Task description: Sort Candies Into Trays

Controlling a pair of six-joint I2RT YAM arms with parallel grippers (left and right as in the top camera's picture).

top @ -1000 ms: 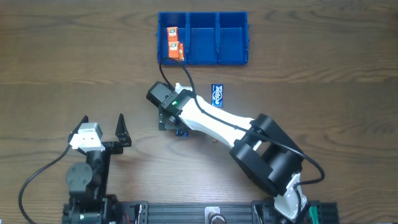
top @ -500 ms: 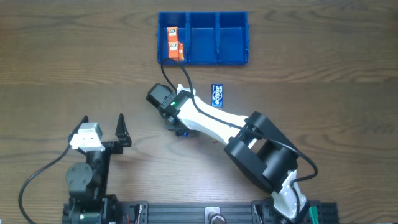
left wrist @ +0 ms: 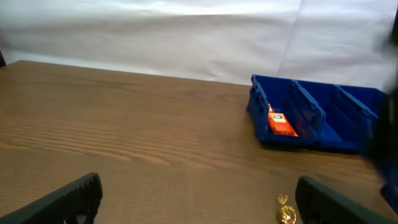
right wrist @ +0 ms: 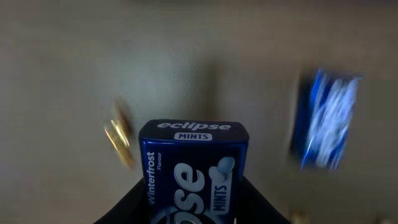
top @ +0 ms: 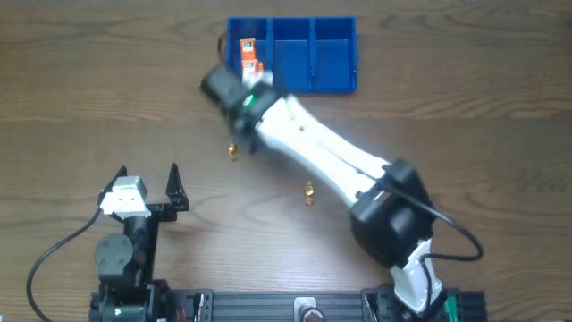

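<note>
One dark blue mint tin (right wrist: 194, 163) is clenched between the fingers of the right gripper (right wrist: 194, 202) and hangs in the air above the brown wooden table (top: 465, 116). Its lower end is cut off by the edge of the right wrist view. Beneath it lies one second blue packet (right wrist: 326, 119) on one side, so blurred that its print cannot be made out. On the other side lies a gold-wrapped candy, also smeared.

The top view shows two gold-wrapped candies (top: 234, 152) on the table, well apart from each other. One blue plastic tray (top: 356, 55) with three compartments stands at the far side. Three orange candy boxes (top: 248, 46) are in its left compartment; the right arm covers part of this compartment. The other two compartments hold nothing.

The left gripper (top: 148, 179) stays near its base with the fingers spread wide and grasping nothing.
</note>
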